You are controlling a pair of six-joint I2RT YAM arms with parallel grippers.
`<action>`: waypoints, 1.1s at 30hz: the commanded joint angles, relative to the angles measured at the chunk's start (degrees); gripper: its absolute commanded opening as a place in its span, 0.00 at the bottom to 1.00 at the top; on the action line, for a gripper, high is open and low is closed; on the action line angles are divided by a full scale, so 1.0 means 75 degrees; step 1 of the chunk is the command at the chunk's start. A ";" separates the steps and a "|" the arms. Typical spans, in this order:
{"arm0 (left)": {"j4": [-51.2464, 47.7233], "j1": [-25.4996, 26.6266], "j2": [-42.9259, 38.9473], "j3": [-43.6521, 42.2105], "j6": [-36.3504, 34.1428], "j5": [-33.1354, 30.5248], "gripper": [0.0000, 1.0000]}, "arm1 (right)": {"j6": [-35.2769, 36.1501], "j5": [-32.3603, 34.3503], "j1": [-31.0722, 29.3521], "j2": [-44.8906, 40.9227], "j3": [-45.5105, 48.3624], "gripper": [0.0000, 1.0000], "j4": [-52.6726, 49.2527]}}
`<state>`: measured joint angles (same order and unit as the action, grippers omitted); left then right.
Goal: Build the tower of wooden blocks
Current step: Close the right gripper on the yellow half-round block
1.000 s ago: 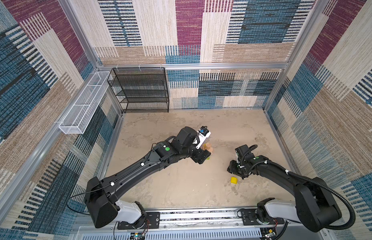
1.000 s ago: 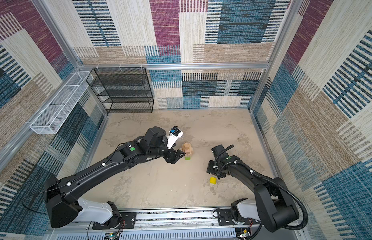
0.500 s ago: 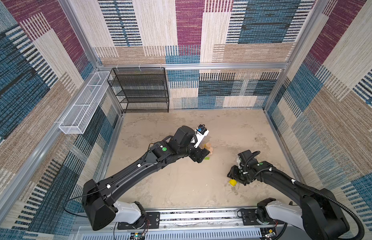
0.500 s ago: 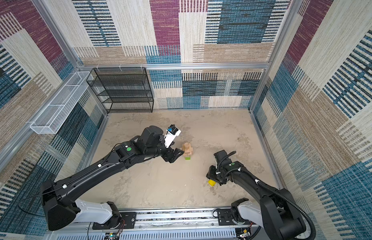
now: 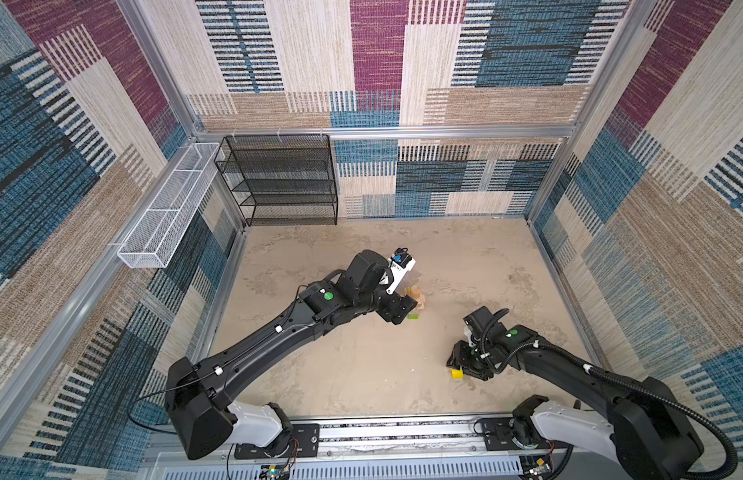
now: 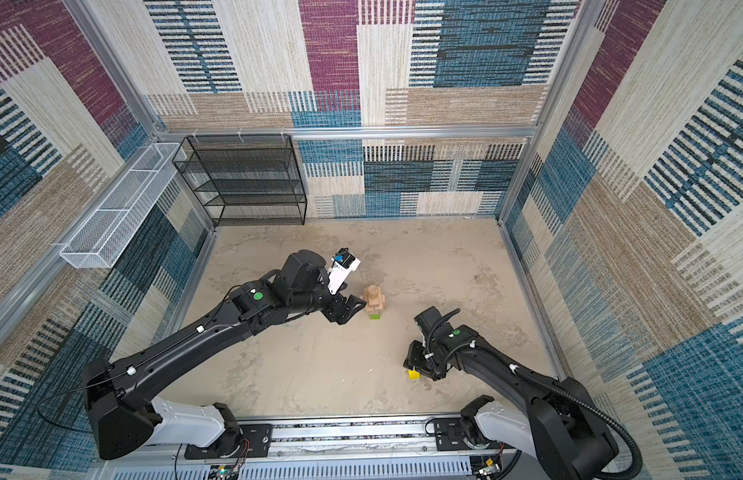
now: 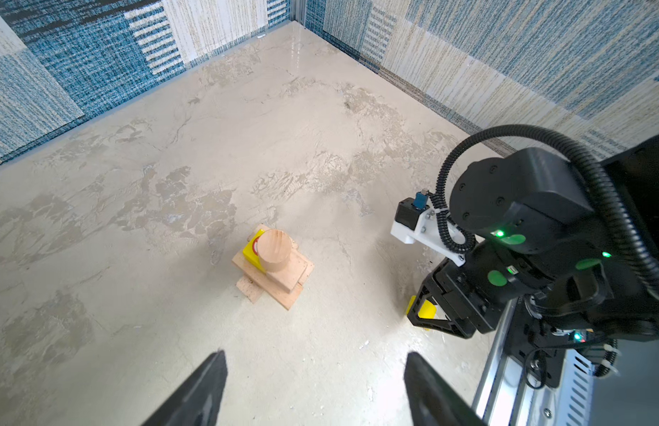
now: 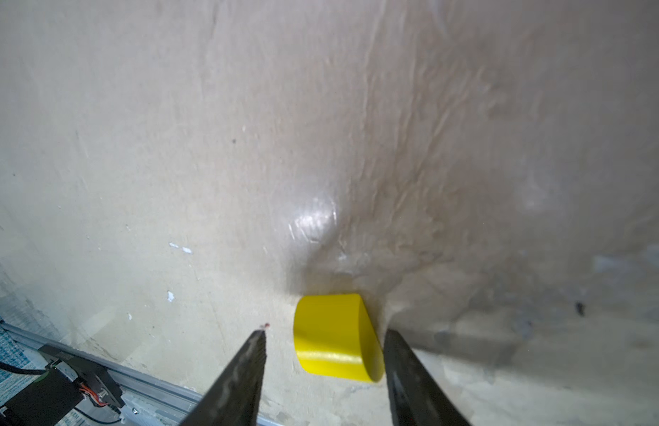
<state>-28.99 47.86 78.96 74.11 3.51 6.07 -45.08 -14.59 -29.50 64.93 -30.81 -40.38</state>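
Note:
The wood block tower (image 6: 374, 301) stands mid-floor: a green oblong (image 6: 374, 316) at the base, tan bricks (image 7: 283, 280) laid crosswise, a red-marked yellow cube (image 7: 251, 252) and a tan round piece (image 7: 272, 254) on top. My left gripper (image 6: 355, 305) hovers just left of it, open and empty; its fingertips (image 7: 217, 363) frame bare floor in the left wrist view. It hides part of the tower (image 5: 419, 297) in a top view. A yellow cylinder (image 8: 331, 339) lies on its side between the open fingers of my right gripper (image 8: 325, 333), close to one finger with a gap at the other.
A black mesh shelf (image 5: 284, 183) stands at the back left wall and a white wire basket (image 5: 166, 208) hangs on the left wall. The metal base rail (image 5: 382, 432) runs along the front edge, close to the yellow cylinder (image 5: 457, 374).
My right gripper has moved toward the front rail and over the yellow cylinder, which now lies between its fingers. The left arm has shifted only slightly beside the tower.

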 commanded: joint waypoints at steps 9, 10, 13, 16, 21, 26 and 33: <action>-0.0164 -0.0063 -0.0057 0.0080 0.0162 -0.0235 0.81 | -0.0611 0.0808 -0.0451 -0.0094 -0.0378 0.55 -0.0656; -0.0164 -0.0064 -0.0069 0.0070 0.0174 -0.0245 0.81 | -0.0647 0.0831 -0.0555 -0.0080 -0.0399 0.54 -0.0633; -0.0189 -0.0071 -0.0101 0.0080 0.0177 -0.0303 0.81 | -0.0703 0.0895 -0.0839 0.0065 -0.0490 0.52 -0.0595; -0.0200 -0.0065 -0.0152 0.0070 0.0171 -0.0351 0.81 | -0.0715 0.1039 -0.1071 0.0186 -0.0600 0.52 -0.0638; -0.0191 -0.0080 -0.0209 0.0080 0.0177 -0.0215 0.81 | -0.0664 0.1411 -0.1291 0.0379 -0.0800 0.52 -0.0950; -0.0201 -0.0078 -0.0240 0.0079 0.0200 -0.0152 0.81 | -0.0575 0.1529 -0.1407 0.0466 -0.0942 0.51 -0.1118; -0.0198 -0.0089 -0.0270 0.0058 0.0187 -0.0141 0.81 | -0.0281 0.1743 -0.1446 0.0528 -0.0892 0.55 -0.1036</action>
<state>-29.89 47.27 77.25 74.26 4.27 4.71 -48.45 -3.18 -40.18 68.58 -37.52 -48.18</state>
